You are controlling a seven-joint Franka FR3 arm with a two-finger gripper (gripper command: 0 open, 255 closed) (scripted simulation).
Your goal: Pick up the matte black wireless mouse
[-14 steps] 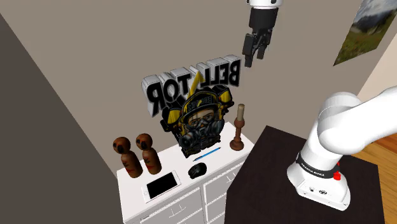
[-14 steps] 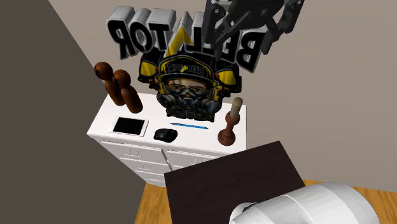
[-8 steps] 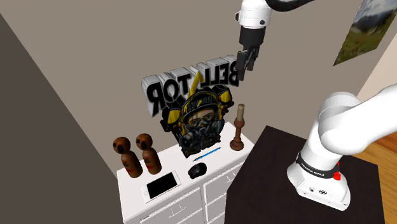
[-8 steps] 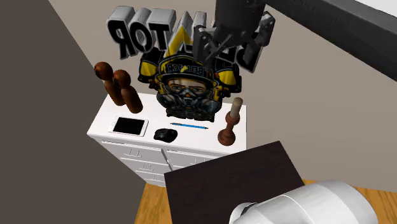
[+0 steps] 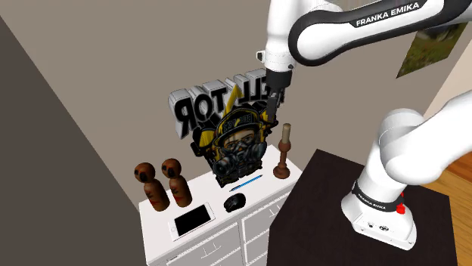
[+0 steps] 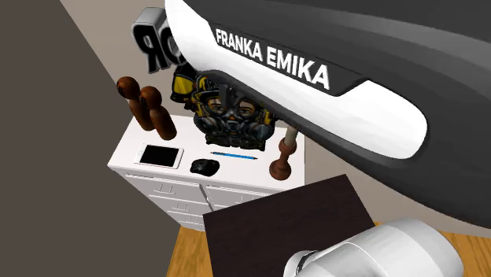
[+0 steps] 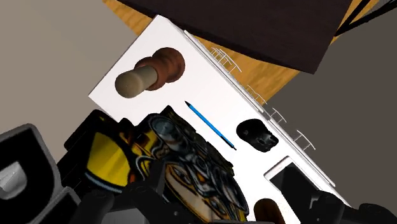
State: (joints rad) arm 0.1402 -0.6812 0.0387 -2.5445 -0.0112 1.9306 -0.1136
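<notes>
Shoulder view: dropped & swung left since 0.9 s ago, tool [image 5: 271, 112] spread wide, empty, well above mouse [image 5: 234, 202]; approach underway, descent pending.

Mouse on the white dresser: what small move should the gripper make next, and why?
Probably lower the gripper toward the mouse, shifting away from the masked figure. The gripper hangs high above the dresser top, over the figure, and the mouse lies in front beside the blue pen, untouched.
</notes>
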